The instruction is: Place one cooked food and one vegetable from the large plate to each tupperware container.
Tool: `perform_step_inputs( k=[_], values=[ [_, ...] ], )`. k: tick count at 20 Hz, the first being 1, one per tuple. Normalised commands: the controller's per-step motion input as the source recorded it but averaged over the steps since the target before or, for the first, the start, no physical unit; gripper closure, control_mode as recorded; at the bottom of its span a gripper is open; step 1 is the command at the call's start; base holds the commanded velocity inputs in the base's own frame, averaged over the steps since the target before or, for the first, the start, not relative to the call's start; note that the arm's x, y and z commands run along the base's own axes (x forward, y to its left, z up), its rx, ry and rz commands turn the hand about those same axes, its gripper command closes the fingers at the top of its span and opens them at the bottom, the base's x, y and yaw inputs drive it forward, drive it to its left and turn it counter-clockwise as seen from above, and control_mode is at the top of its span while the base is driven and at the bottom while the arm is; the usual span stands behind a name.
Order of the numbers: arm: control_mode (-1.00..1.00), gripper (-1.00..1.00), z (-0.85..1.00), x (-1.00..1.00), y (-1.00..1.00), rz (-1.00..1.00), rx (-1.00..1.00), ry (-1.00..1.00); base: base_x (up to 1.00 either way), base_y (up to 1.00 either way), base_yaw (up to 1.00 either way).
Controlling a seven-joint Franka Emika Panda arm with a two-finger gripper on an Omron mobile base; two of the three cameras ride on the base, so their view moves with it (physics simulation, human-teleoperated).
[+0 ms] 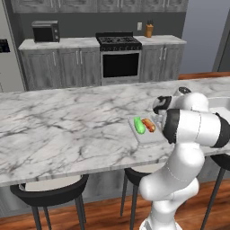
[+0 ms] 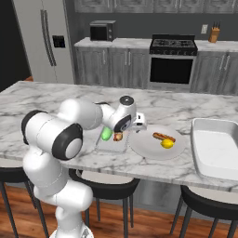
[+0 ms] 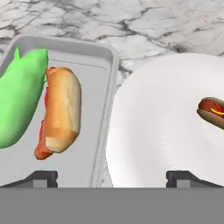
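**Home kitchen, rendered**

Straight ahead, a black-topped stove (image 1: 119,42) with oven (image 1: 120,65) set into grey cabinets (image 1: 60,66). Microwave (image 1: 46,31) up on the back counter to the left, knife block (image 1: 148,29) on the right. Tall steel fridge (image 2: 44,39) at the far left. Up front, a long marble island counter (image 1: 67,130) with dark round bar stools (image 1: 49,188) tucked under on a wooden floor (image 1: 108,215). Food out on dishes atop the island.
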Motion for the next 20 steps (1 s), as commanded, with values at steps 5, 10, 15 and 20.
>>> perform_step_inputs(
  k=[5,10,15,20],
  values=[
    [-1.0,-1.0,0.02,-0.04,-0.84,-0.35,0.0,0.07,0.0,0.0,0.0],
    [-1.0,-1.0,0.0,0.0,-0.96,-0.29,0.0,0.06,0.0,0.0,0.0],
    [-1.0,-1.0,0.0,0.0,-0.89,-0.17,0.0,0.06,0.0,0.0,0.0],
    [-1.0,-1.0,0.0,0.0,-0.6,-0.01,0.04,0.0,0.0,0.0,0.0]
  ],
)
